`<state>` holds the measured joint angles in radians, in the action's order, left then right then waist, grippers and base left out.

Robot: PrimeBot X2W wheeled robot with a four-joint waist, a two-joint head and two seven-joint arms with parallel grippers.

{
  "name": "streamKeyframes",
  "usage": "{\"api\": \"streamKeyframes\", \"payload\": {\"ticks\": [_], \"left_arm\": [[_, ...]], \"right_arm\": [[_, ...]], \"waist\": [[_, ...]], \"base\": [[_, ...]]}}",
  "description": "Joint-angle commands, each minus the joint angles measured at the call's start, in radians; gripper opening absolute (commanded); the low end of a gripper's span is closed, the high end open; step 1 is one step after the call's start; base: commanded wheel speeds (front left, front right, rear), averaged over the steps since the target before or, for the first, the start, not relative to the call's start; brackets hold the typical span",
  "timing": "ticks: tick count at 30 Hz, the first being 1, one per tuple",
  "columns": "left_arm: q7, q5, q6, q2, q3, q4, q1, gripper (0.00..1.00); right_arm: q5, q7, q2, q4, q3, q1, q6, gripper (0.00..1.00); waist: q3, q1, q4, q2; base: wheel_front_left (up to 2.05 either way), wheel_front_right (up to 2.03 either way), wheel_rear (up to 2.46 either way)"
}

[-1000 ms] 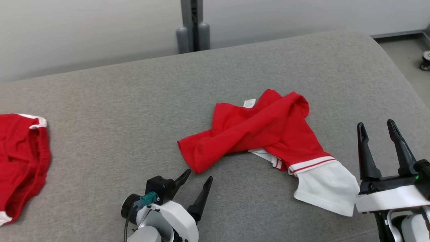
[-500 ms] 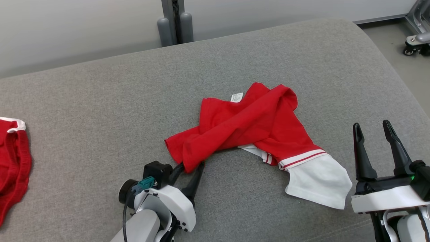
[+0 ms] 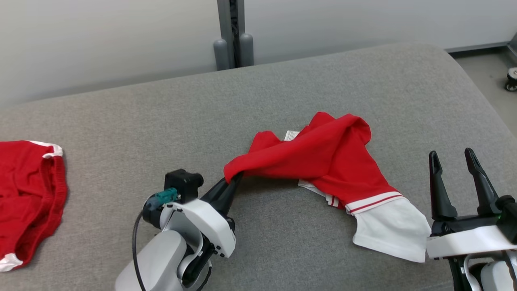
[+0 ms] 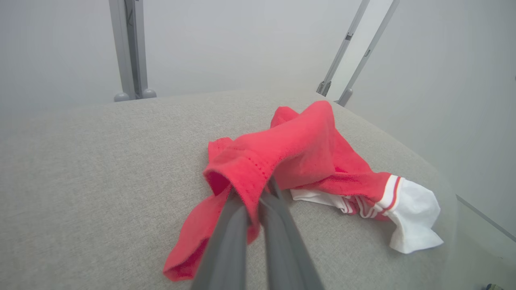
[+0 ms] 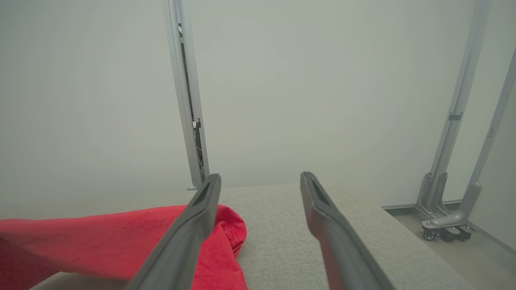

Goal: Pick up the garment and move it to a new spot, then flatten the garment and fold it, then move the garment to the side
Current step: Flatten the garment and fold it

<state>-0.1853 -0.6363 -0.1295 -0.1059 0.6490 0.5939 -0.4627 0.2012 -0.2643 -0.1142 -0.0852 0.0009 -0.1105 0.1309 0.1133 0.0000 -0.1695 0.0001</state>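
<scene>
The garment (image 3: 323, 161) is a crumpled red piece with a white striped cuff, lying on the grey padded surface (image 3: 282, 93) right of centre. My left gripper (image 3: 234, 178) is shut on the garment's red left corner and holds that corner lifted off the surface. In the left wrist view the red fabric (image 4: 282, 149) is pinched between the closed fingers and drapes over them. My right gripper (image 3: 453, 158) stands open at the lower right, beside the white cuff (image 3: 391, 230), with nothing between its fingers. The right wrist view shows red fabric (image 5: 121, 237) low at left.
A second red garment with white trim (image 3: 28, 194) lies at the surface's left edge. A grey post (image 3: 233, 32) stands behind the far edge. The floor and a castor (image 3: 512, 79) show at the far right, past the rounded end of the surface.
My left gripper reached the garment's left corner, closed on it and lifted it up. The right gripper has stayed open in place. The head camera shifted between frames.
</scene>
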Motion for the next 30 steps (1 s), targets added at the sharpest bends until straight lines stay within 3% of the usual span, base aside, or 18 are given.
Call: {"api": "streamKeyframes", "payload": {"ticks": [1, 4, 9, 12, 15, 23, 30], "left_arm": [[0.02, -0.021, -0.001, -0.01, -0.005, -0.029, -0.009, 0.0], [0.107, -0.065, 0.003, -0.052, -0.014, -0.149, 0.024, 0.0], [0.29, -0.159, 0.051, -0.141, -0.048, -0.401, 0.092, 0.0], [0.418, -0.261, 0.077, -0.207, -0.089, -0.503, 0.139, 0.0], [0.574, -0.485, 0.083, -0.258, -0.179, -0.558, 0.181, 0.0], [0.812, -0.746, 0.125, -0.379, -0.319, -0.395, 0.123, 0.0], [0.885, -0.852, 0.155, -0.411, -0.4, -0.141, 0.067, 0.0]], "right_arm": [[0.0, -0.002, -0.008, -0.007, -0.006, 0.016, 0.0, 1.0], [0.006, -0.002, -0.009, -0.009, -0.015, 0.022, 0.0, 1.0], [0.01, -0.002, -0.005, -0.01, -0.026, 0.039, 0.0, 1.0], [0.016, 0.002, -0.006, -0.017, -0.021, 0.041, 0.0, 1.0], [0.019, 0.004, -0.008, -0.025, -0.015, 0.03, 0.0, 1.0], [0.025, 0.015, -0.017, -0.037, 0.013, -0.002, 0.0, 1.0], [0.025, 0.03, -0.018, -0.043, 0.028, -0.017, 0.0, 1.0]], "waist": [[-0.021, 0.0, 0.015, -0.0001], [-0.04, 0.0, 0.03, -0.0001], [-0.053, 0.0, 0.055, -0.0001], [-0.053, 0.0, 0.065, -0.0001], [-0.048, 0.0, 0.069, -0.0001], [-0.022, 0.0, 0.037, -0.0001], [0.005, 0.0, -0.016, -0.0001]], "base": [[0.0, 0.0, 0.0], [0.0, 0.0, 0.0], [0.0, 0.0, 0.0], [0.0, 0.0, 0.0], [0.0, 0.0, 0.0], [0.0, 0.0, 0.0], [0.0, 0.0, 0.0]]}}
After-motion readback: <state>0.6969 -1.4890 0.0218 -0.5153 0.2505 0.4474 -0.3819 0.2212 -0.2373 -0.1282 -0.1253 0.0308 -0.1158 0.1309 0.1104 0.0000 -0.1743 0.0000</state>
